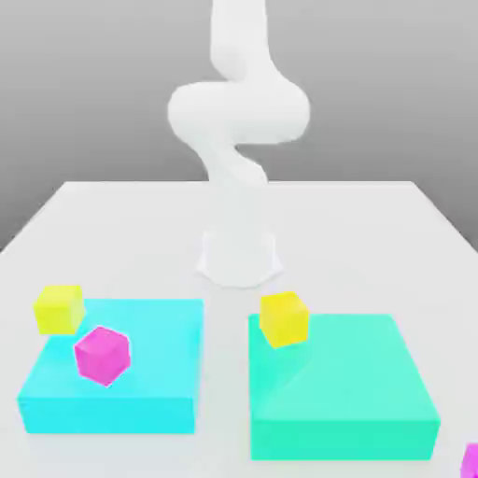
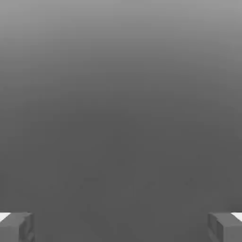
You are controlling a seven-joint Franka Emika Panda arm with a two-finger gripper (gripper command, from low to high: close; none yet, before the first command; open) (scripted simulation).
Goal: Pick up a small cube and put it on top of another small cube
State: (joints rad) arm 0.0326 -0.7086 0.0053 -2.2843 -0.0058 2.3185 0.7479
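One small cube [image 1: 101, 355], bright magenta, rests on the cyan slab [image 1: 149, 392] at the exterior view's left. A second small cube [image 1: 470, 459] of the same magenta is cut off by the frame's lower right corner, beside the teal slab [image 1: 355, 383]. The white arm [image 1: 238, 112] rises from its base [image 1: 239, 257] behind the slabs and leaves the frame upward. In the hand view my gripper [image 2: 121, 228] is open. Its two grey fingertips [image 2: 16, 227] stand far apart with nothing between them, against a plain grey background. No cube is near them.
A yellow cube [image 1: 59, 308] sits at the far left corner of the cyan slab. Another yellow cube [image 1: 283, 317] sits at the far left corner of the teal slab. A strip of white table [image 1: 226, 373] separates the two slabs.
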